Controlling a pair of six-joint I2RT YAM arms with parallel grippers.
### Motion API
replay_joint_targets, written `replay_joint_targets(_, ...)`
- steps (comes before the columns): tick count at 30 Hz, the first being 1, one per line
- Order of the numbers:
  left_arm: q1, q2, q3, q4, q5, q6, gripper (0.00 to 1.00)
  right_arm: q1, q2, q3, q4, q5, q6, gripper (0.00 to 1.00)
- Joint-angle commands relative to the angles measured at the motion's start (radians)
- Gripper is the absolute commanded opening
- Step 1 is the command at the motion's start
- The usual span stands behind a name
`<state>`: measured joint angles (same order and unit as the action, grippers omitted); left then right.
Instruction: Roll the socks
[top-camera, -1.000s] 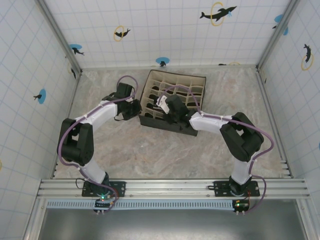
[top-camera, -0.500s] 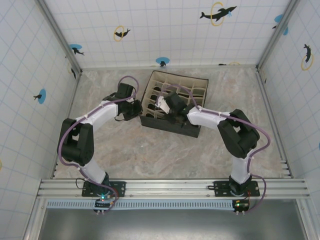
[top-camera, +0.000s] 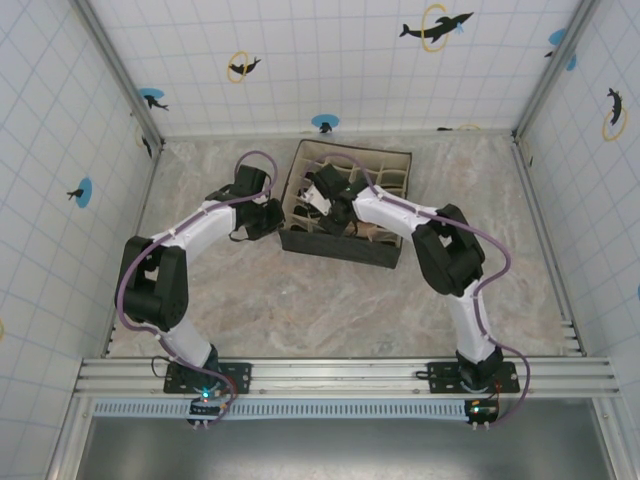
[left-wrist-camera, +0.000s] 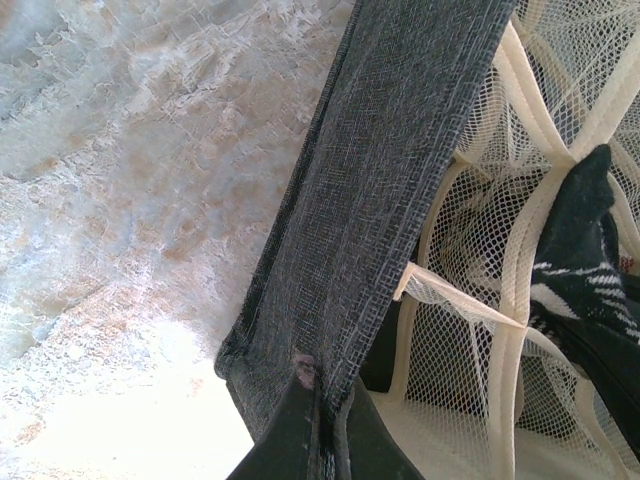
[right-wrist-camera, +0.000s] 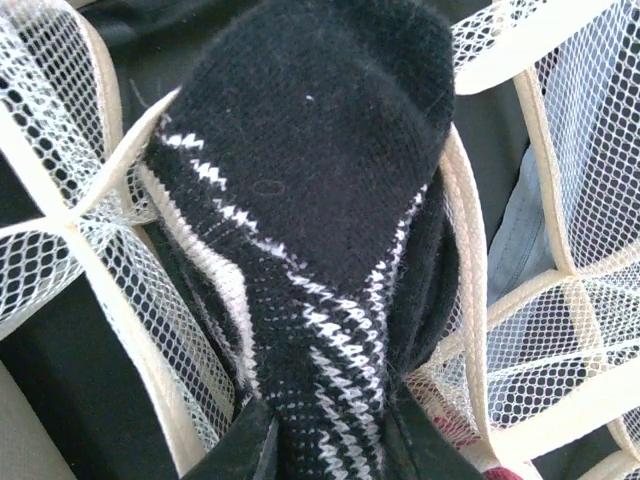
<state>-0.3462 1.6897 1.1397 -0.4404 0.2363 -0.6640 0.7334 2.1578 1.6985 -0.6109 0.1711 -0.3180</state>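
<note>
The left end effector (left-wrist-camera: 322, 405) is clamped shut on the grey wall of the organizer (left-wrist-camera: 400, 150) at lower centre, probably to steady it. The right end effector (right-wrist-camera: 330, 450) grips the black striped sock (right-wrist-camera: 320, 170) mid-frame over a mesh compartment, apparently to stow it.

The right tool (top-camera: 322, 196) moves off the near wall of the divided organizer (top-camera: 392, 160), carrying the black striped sock (right-wrist-camera: 320, 200) deeper in, over the cells toward its far left corner. The right arm's elbow (top-camera: 445, 255) swings left, farther from the desk's (top-camera: 300, 300) near edge.
</note>
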Motion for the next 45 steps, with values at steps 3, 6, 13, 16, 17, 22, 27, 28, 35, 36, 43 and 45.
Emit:
replay_joint_targets(3, 0.029, 0.028, 0.014, -0.051, -0.055, -0.063, 0.0, 0.008, 0.083, 0.051, -0.242, 0.105, 0.031, 0.0)
replay_joint_targets(6, 0.029, 0.026, 0.018, -0.051, -0.06, -0.063, 0.0, 0.031, 0.064, 0.004, -0.197, 0.168, 0.015, 0.0)
replay_joint_targets(13, 0.029, 0.027, 0.018, -0.052, -0.063, -0.063, 0.0, 0.042, 0.079, -0.067, -0.159, 0.268, -0.013, 0.0)
replay_joint_targets(16, 0.029, 0.027, 0.02, -0.052, -0.061, -0.062, 0.0, 0.038, 0.09, -0.053, -0.157, 0.253, -0.005, 0.0)
replay_joint_targets(17, 0.029, 0.027, 0.021, -0.053, -0.061, -0.061, 0.0, 0.038, 0.094, -0.046, -0.156, 0.254, -0.005, 0.0)
replay_joint_targets(22, 0.029, 0.033, 0.032, -0.054, -0.055, -0.057, 0.0, 0.052, 0.156, 0.021, -0.203, 0.289, -0.003, 0.0)
replay_joint_targets(27, 0.029, 0.031, 0.035, -0.051, -0.038, -0.06, 0.0, 0.046, 0.138, 0.023, -0.182, 0.171, 0.024, 0.05)
replay_joint_targets(28, 0.029, 0.031, 0.038, -0.051, -0.033, -0.059, 0.0, 0.046, 0.101, 0.023, -0.175, 0.151, 0.026, 0.07)
replay_joint_targets(35, 0.029, 0.034, 0.047, -0.041, -0.003, -0.072, 0.0, 0.046, 0.057, 0.084, -0.186, 0.094, 0.024, 0.17)
replay_joint_targets(36, 0.029, 0.034, 0.049, -0.04, -0.002, -0.072, 0.0, 0.046, 0.055, 0.092, -0.19, 0.096, 0.024, 0.19)
replay_joint_targets(43, 0.029, 0.028, 0.051, -0.043, 0.004, -0.063, 0.0, 0.028, 0.023, 0.115, -0.172, 0.112, 0.054, 0.34)
replay_joint_targets(45, 0.029, 0.027, 0.054, -0.05, 0.003, -0.054, 0.0, 0.02, 0.007, 0.114, -0.155, 0.075, 0.065, 0.39)
